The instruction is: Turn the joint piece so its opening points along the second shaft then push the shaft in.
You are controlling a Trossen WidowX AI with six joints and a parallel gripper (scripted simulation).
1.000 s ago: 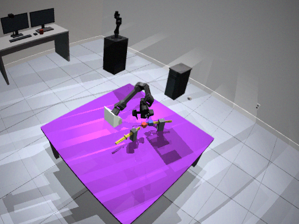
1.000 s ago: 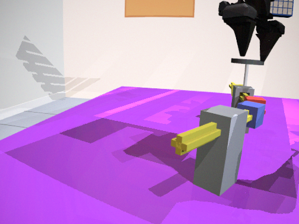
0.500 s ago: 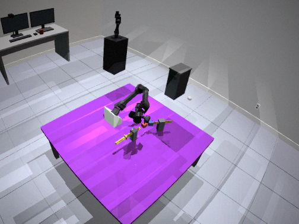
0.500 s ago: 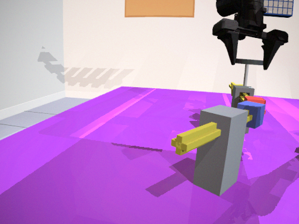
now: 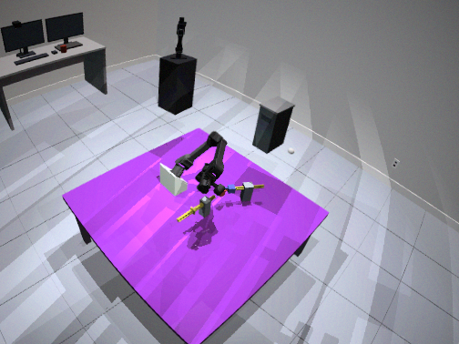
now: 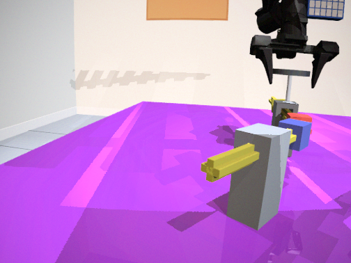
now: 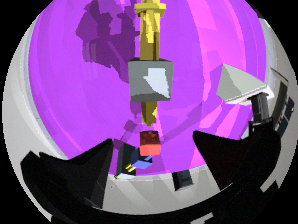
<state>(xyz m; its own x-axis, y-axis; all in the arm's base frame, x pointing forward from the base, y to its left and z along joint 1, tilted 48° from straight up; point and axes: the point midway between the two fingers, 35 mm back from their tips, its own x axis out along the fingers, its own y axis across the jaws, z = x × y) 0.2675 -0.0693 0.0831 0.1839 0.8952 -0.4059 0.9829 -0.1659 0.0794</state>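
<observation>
The fixed yellow shaft (image 5: 259, 187) (image 6: 230, 161) runs through a grey block (image 5: 246, 196) (image 6: 248, 181). On its end sit a blue hinge part (image 5: 231, 188) (image 6: 295, 133) (image 7: 141, 163) and the red square joint piece (image 6: 300, 116) (image 7: 150, 149). In the wrist view the red piece lies in line with the second shaft (image 5: 184, 215) (image 7: 149, 45), its dark face towards the shaft's tip, with a small gap between. The second shaft runs through its own grey block (image 5: 205, 207) (image 7: 142, 82) and has a collar on its far part. My gripper (image 6: 292, 85) (image 7: 153, 137) is open and empty, above the joint, touching nothing.
A pale angled panel (image 5: 172, 180) (image 7: 240, 85) stands on the purple table (image 5: 150, 246) (image 6: 122, 181) beside the arm. The two grey blocks stand up from the table on either side of the joint.
</observation>
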